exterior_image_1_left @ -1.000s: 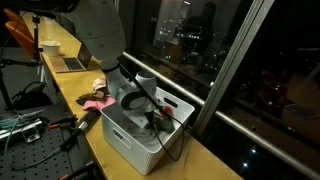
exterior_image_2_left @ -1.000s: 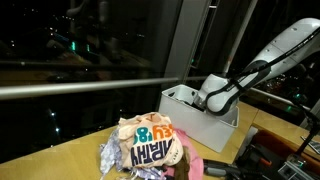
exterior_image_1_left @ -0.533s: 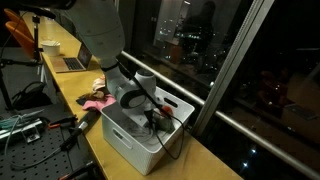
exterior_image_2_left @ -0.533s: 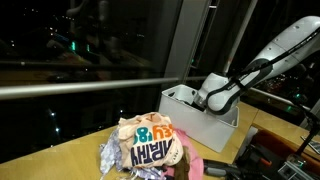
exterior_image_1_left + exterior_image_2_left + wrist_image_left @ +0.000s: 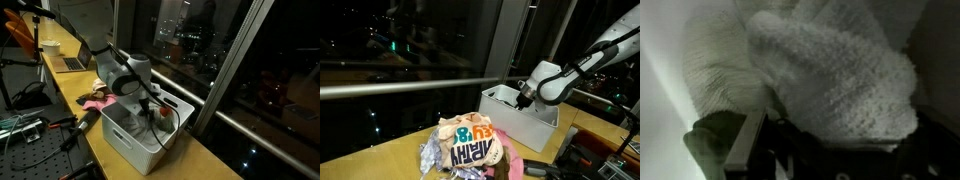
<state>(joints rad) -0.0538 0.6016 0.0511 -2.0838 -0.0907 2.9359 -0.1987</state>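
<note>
The white bin's (image 5: 133, 138) wall hides the fingertips of the hand (image 5: 153, 113) in one exterior view. In the wrist view, the knitted cloth (image 5: 830, 80) inside the bin is blurred and cropped at the top edge.

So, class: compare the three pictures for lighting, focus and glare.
Wrist view: very close, soft and grainy; the fuzzy white cloth fills it, dark below. In an exterior view the window is night-black with small lights, the white bin evenly lit. In an exterior view the piled clothes loom large, slightly blurred.

arm (image 5: 128, 74): white links, rounded joint housings, dark seams | wrist (image 5: 545, 82): pale grey drum | jaws: black
</note>
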